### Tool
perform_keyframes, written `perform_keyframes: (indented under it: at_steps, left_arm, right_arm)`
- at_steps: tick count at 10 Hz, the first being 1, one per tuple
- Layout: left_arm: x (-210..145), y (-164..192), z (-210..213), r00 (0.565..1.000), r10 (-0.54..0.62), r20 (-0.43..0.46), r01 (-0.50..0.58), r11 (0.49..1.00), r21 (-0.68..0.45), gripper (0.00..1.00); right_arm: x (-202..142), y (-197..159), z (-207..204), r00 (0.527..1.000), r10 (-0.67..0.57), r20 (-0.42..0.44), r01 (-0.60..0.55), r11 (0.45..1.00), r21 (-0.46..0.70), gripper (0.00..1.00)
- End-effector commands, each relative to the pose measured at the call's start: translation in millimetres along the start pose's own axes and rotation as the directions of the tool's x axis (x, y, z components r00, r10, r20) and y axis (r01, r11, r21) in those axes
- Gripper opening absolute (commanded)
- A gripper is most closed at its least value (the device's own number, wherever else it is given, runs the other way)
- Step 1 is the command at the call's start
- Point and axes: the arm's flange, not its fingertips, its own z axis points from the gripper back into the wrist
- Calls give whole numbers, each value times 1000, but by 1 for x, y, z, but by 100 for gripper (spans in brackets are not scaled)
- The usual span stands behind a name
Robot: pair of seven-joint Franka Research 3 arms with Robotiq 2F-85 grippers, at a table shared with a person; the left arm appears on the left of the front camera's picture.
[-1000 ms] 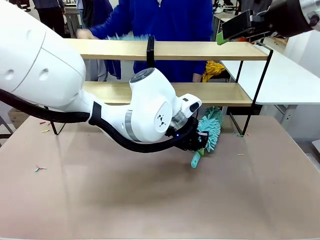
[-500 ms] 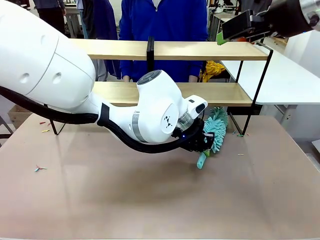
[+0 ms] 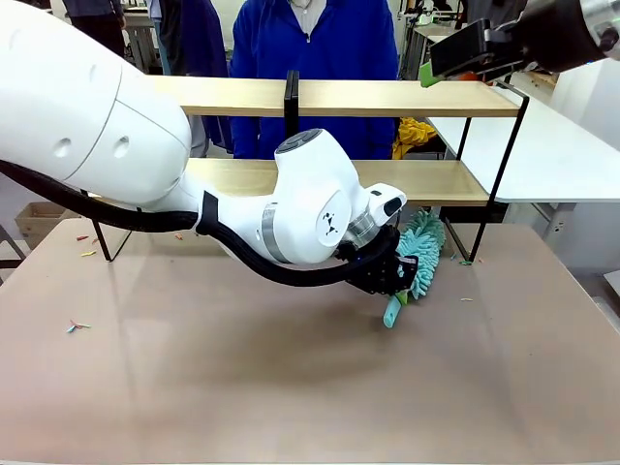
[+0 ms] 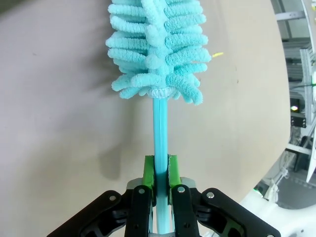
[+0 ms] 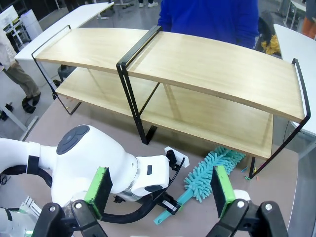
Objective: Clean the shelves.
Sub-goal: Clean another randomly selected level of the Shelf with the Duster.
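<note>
The shelves [image 3: 387, 97] are a two-tier rack of light-wood boards on a black frame, standing across the far side of the brown table [image 3: 291, 387]; the right wrist view looks down on the shelves [image 5: 207, 64] from above. My left gripper [image 3: 389, 278] is shut on the thin handle of a teal fluffy duster [image 3: 419, 247], low over the table in front of the lower board's right part. In the left wrist view, the green pads [image 4: 149, 178] clamp the handle below the duster head [image 4: 155, 44]. My right gripper [image 3: 455, 50] hangs open above the top board's right end, and its pads [image 5: 101, 190] stand wide apart.
A person in a blue top [image 3: 329, 39] stands behind the shelves. A white table [image 3: 552, 145] lies to the right, with a yellow cloth [image 3: 415, 131] behind the rack. Small scraps [image 3: 76, 326] lie on the table's left side.
My left arm has shifted right with the duster, bringing its head closer to the rack's right leg. The person's hand with a teal duster has left the top board.
</note>
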Motion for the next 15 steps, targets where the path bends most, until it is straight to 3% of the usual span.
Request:
perform_keyframes:
  at_steps: [1,5,10,12,15]
  left_arm:
    - [3,-2,3,998,-4,-65,4,1000,-1,12]
    - [-18,-1,30,977,-88,-192,82,996,-39,12]
    - [-42,4,39,882,-241,-404,174,965,-196,12]
    - [-53,7,54,884,-267,-383,183,953,-243,12]
    - [-79,15,116,929,-303,-213,216,910,-353,12]
  right_arm:
    - [0,-1,0,1000,-2,1,2,1000,0,100]
    - [0,-1,0,1000,-2,1,2,1000,0,100]
    - [0,-1,0,1000,-2,1,2,1000,0,100]
    - [0,-1,0,1000,-2,1,2,1000,0,100]
    - [0,-1,0,1000,-2,1,2,1000,0,100]
